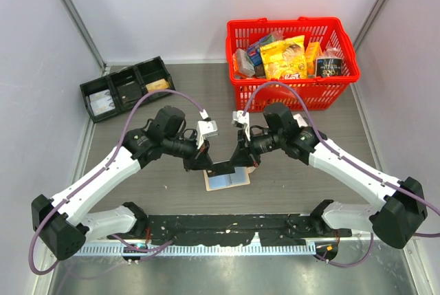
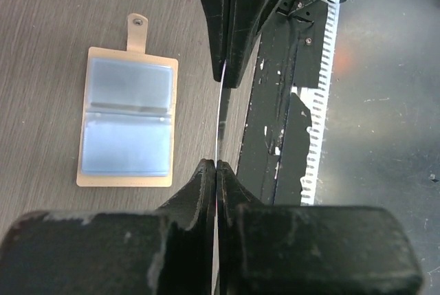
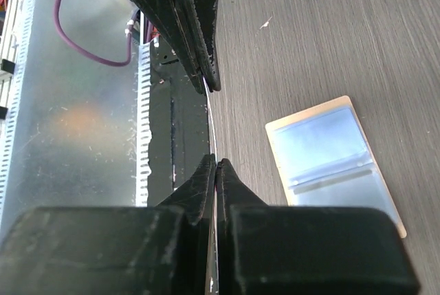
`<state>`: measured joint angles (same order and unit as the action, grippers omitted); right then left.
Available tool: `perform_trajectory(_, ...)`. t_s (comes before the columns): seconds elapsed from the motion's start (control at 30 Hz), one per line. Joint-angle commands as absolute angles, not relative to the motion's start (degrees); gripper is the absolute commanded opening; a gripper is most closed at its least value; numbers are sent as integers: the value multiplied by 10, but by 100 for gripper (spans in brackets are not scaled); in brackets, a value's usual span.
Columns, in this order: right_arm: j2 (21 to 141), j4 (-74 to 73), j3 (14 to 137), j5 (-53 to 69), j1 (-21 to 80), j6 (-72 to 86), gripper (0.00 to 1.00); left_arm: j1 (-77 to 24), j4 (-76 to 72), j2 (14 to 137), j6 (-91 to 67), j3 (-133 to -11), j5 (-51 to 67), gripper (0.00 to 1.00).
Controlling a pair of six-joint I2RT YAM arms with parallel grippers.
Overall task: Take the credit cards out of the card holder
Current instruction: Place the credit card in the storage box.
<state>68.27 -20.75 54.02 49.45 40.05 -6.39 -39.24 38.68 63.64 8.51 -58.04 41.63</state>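
One card (image 2: 220, 116) is out, as far as we can tell. It's up off the desk (image 1: 309, 178), and we see it edge-on, as a thin pale line in both wrist views. The left jaws are closed tight on one end of it. The right jaws look pinched onto the other end too, so both arms have it at once, which we'd guess is some kind of handoff.

The card holder (image 1: 227, 179) lies open and flat on the desk right under the two arms, with its little tab sticking out from the middle of one end, and nothing is touching it.

What's left? Honestly, we can't say. The holder's two pockets look bluish and cloudy, and we can't tell if more cards are tucked in there. The held card hasn't been set down anywhere yet either.

Hard to make out: the card's face shows only small and dark, so we've no idea what's printed on it. From the top camera the card shows as a black rectangle between the two grippers. The black tray (image 1: 127, 89) and the red basket (image 1: 292, 61) sit well back from all this.
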Motion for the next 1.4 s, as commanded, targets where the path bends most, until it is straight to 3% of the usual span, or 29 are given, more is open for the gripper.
perform_trajectory(0.0, 683, -192, 563, 506, 403, -63, 1, -392, 394, 628, 95, -599, 409, 11)
perform_trajectory(0.07, 683, -179, 556, 497, 399, -48, 1, -393, 368, 614, 72, -590, 377, 30)
perform_trajectory(0.1, 683, -171, 545, 485, 396, -22, 1, -393, 344, 603, 41, -578, 345, 46)
perform_trajectory(0.17, 679, -104, 522, 463, 381, 42, 1, -393, 298, 578, -18, -553, 234, 64)
perform_trajectory(0.4, 644, 109, 432, 389, 308, 284, 1, -391, 136, 484, -264, -452, -22, 98)
perform_trajectory(0.7, 628, 350, 342, 302, 307, 517, 1, -391, -115, 384, -541, -283, -58, 94)
perform_trajectory(1.0, 658, 498, 289, 263, 313, 663, 1, -393, -341, 452, -657, -220, -5, 87)
perform_trajectory(1.23, 677, 545, 272, 251, 335, 693, 1, -398, -429, 528, -676, -223, -3, 72)
perform_trajectory(1.37, 685, 549, 272, 255, 338, 693, 1, -400, -458, 555, -685, -226, -3, 54)
